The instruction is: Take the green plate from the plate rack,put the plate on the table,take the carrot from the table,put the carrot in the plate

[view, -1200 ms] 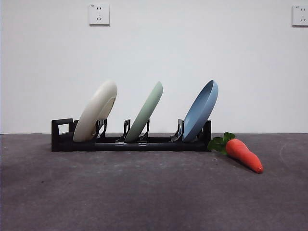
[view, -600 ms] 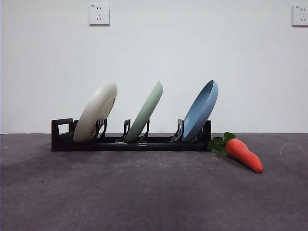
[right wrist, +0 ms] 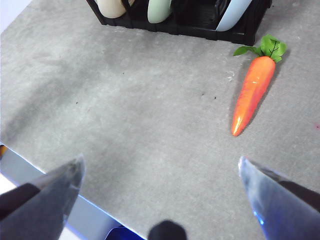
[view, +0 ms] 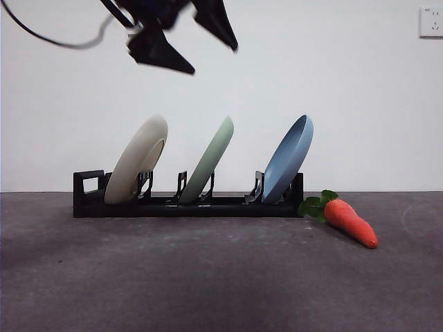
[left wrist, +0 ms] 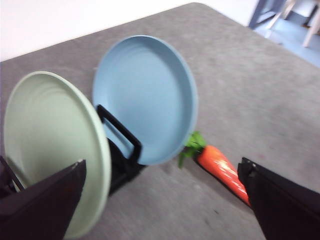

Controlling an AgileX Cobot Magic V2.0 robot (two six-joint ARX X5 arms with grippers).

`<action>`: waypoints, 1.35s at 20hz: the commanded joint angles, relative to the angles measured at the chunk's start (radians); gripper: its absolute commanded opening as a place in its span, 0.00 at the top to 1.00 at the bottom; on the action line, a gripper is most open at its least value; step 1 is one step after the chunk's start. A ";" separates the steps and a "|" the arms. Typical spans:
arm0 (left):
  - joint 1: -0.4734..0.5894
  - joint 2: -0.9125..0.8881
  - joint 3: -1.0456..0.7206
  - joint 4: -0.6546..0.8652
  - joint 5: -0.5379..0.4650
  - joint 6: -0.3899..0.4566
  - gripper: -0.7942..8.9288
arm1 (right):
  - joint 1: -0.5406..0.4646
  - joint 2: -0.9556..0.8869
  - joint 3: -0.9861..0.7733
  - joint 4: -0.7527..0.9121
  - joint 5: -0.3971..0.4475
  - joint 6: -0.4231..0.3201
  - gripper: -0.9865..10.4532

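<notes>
- the green plate (view: 210,158): pale sage-green, round, shallow with a raised rim; stands on edge in the middle slot, leaning, top tilted toward the carrot's side
- the plate rack (view: 228,205): long, low, black; upright holders; a square loop at the end far from the carrot
- the table (view: 208,277): dark grey, matte, mottled
- the carrot (view: 349,220): glossy orange-red, tapered; lies flat just beside the rack's end; green leaves toward the rack, tip pointing away

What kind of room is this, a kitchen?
Probably a lab or test room, not a kitchen: a bare white wall with sockets, a plain grey table, and a toy carrot beside a plate rack.
</notes>
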 commanded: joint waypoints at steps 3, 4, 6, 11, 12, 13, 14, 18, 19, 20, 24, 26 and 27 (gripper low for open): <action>-0.005 0.154 0.047 0.120 -0.072 0.011 0.28 | 0.002 0.000 0.003 0.002 0.002 0.000 0.31; -0.005 0.179 0.047 0.150 -0.081 0.011 0.28 | 0.002 0.000 0.003 0.002 0.002 0.000 0.31; -0.005 0.225 0.048 0.201 -0.097 0.011 0.28 | 0.002 0.000 0.003 0.002 0.002 0.000 0.31; -0.008 0.311 0.048 0.267 -0.126 0.011 0.28 | 0.002 0.006 0.003 0.001 0.002 0.000 0.34; -0.010 0.323 0.048 0.268 -0.137 0.011 0.28 | 0.002 0.006 0.003 0.001 0.002 0.000 0.34; -0.011 0.328 0.048 0.265 -0.154 0.011 0.28 | 0.002 0.006 0.003 0.002 0.002 0.000 0.34; -0.013 0.331 0.048 0.266 -0.164 0.011 0.32 | 0.002 0.006 0.003 0.001 0.002 0.000 0.34; -0.014 0.331 0.048 0.256 -0.168 0.011 0.73 | 0.002 0.006 0.003 0.001 0.002 0.001 0.34; -0.014 0.331 0.048 0.246 -0.167 0.011 0.81 | 0.002 0.006 0.003 0.001 0.002 0.002 0.34; -0.014 0.331 0.048 0.237 -0.167 0.011 0.86 | 0.002 0.006 0.003 0.001 0.002 0.005 0.34; -0.014 0.331 0.048 0.234 -0.164 0.010 0.93 | 0.002 0.006 0.003 0.001 0.001 0.008 0.34; -0.014 0.331 0.048 0.234 -0.164 0.010 0.93 | 0.002 0.006 0.003 0.001 0.000 0.011 0.34; -0.014 0.331 0.048 0.235 -0.164 0.009 0.93 | 0.002 0.006 0.003 0.001 -0.001 0.011 0.34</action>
